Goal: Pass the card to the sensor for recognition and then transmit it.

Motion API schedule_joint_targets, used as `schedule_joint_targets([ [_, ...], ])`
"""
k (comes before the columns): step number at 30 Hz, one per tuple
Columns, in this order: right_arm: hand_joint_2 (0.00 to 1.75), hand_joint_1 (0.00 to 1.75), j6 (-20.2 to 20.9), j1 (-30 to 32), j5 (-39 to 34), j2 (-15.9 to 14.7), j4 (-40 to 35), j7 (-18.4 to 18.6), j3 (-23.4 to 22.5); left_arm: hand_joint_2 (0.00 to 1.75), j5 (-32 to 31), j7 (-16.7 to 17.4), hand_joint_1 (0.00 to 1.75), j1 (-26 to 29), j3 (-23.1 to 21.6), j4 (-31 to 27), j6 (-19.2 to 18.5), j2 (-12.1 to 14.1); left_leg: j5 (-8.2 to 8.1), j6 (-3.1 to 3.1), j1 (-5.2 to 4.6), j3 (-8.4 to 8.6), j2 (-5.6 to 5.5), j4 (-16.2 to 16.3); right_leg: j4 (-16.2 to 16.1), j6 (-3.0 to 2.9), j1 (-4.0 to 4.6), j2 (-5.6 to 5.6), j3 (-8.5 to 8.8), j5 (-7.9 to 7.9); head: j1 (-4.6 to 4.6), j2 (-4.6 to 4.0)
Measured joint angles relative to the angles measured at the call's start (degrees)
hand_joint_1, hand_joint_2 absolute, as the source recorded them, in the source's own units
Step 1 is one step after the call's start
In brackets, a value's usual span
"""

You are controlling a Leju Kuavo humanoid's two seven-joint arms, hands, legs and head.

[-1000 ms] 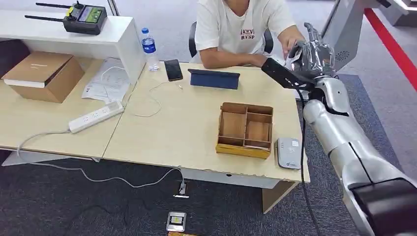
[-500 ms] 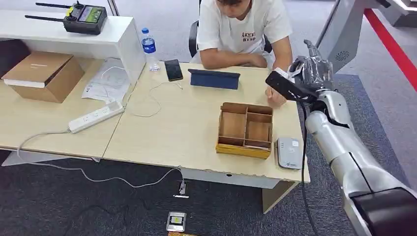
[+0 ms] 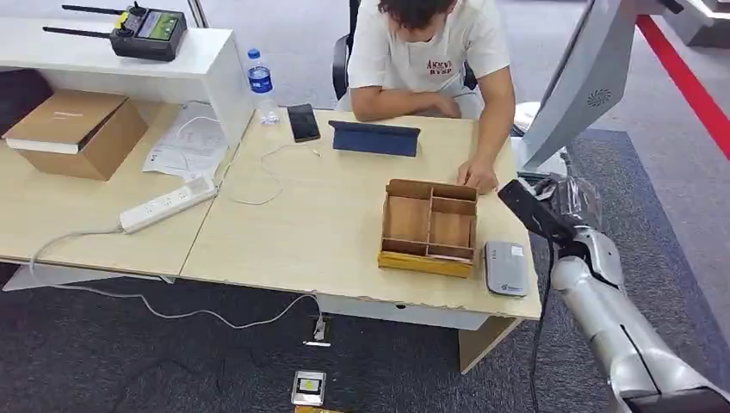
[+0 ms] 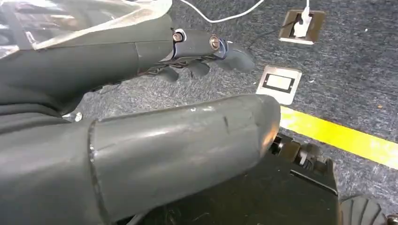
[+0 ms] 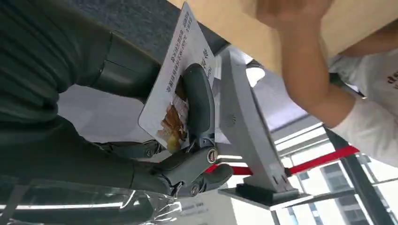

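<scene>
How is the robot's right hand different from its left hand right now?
The right hand is raised beside the table edge and holds a card; the left hand holds nothing. The right hand's fingers press the card, while the left hand's fingers hang loosely curled above the carpet. Both are dark grey, partly under clear plastic.

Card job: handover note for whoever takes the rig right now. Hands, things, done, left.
Right hand: holds the white printed card, pinned by the thumb, out past the table's right edge, above the carpet.
Left hand: hangs low over the grey carpet, holding nothing, fingers loosely curled.
Grey flat card sensor: lies on the light wooden table near its front right corner, beside the brown compartment box.
Person: seated across the table, one hand on the tabletop by the box.
Done: card picked up and in hand.
Left: bring the card over the sensor for reading, then pass it on.
</scene>
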Motion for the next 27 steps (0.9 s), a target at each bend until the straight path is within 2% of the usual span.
schedule_joint_targets([
  [15, 1.75, 1.75, 0.02, 6.8, 0.92, -3.16, -1.22, 2.14, -3.24, 0.0, -1.01, 0.0, 0.0, 0.02, -0.02, 0.0, -0.18, 0.09, -0.01, 0.0, 0.0, -0.03, 0.01, -0.01, 0.0, 0.0, 0.0, 0.0, -0.02, 0.0, 0.0, 0.0],
  [27, 1.75, 1.75, 0.81, 11.91, 2.8, -3.16, -4.96, 2.36, -3.94, 0.0, -1.62, 0.04, 0.0, 0.0, -0.17, 0.0, -0.4, 0.15, -0.01, 0.0, 0.0, -0.05, 0.0, -0.03, 0.0, 0.0, 0.01, 0.0, -0.01, 0.0, 0.0, 0.0],
])
